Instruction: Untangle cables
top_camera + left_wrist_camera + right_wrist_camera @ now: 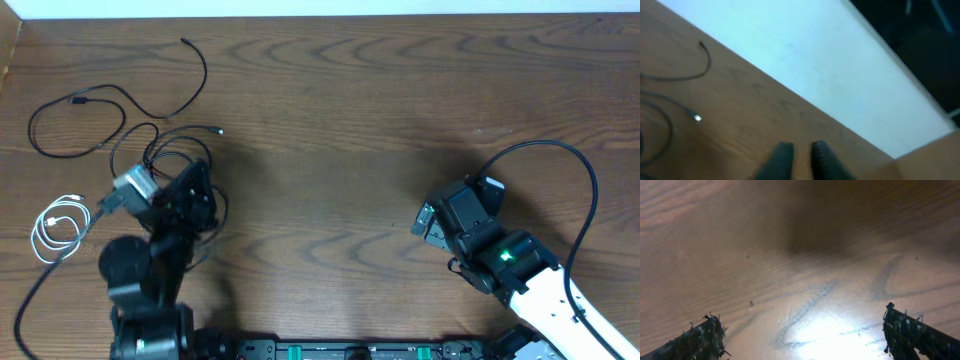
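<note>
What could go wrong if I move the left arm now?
The black cable loops lie bunched well below the left gripper; a low sweep could snag and tighten them. The white cable coils close beside that arm and might get dragged. The right gripper is open, far off, pinning nothing.

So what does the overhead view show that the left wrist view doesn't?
Only the overhead view shows the coiled white cable at the table's left side and the right pincer over bare wood on the right. Only the left wrist view shows the full height of the white board behind the table and the dark area past it. Both show the wood table, the black cables with a small plug end, and the left pincer.
</note>
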Available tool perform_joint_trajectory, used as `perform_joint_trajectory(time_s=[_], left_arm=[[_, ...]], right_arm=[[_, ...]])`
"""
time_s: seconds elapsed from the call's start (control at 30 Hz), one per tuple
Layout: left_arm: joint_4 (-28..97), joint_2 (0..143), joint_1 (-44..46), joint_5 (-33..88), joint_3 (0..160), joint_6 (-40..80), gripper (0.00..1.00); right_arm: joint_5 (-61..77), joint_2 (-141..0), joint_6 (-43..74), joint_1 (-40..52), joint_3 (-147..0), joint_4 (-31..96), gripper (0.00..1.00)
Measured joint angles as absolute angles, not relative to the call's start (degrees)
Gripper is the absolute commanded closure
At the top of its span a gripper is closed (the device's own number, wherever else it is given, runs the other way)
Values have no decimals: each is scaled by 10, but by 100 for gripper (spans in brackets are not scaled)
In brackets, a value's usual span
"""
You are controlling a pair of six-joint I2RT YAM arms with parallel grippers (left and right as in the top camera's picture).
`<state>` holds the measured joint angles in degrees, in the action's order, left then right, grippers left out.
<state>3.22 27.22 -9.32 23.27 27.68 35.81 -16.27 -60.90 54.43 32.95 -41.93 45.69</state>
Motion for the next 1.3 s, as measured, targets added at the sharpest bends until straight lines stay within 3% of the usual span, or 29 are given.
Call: perform_joint_trajectory(time_s=[0.13,0.2,0.63,0.83,1.07,1.3], left_arm=[[77,232,-93,242,277,340,26],[105,227,-93,243,277,332,5],[258,235,-93,250,277,328,4],[333,235,-93,252,277,328,4],[402,235,-93,252,277,328,4],[434,235,-93,252,277,328,4]], right_arm=[[-177,-609,544,329,-419,452,1],[-190,-609,544,329,-419,448,1],[-301,-609,406,329,-420,224,1],[-275,-609,380,328,-419,242,1],[-124,-609,364,328,-419,277,1],[-69,-609,310,328,-419,303,1]])
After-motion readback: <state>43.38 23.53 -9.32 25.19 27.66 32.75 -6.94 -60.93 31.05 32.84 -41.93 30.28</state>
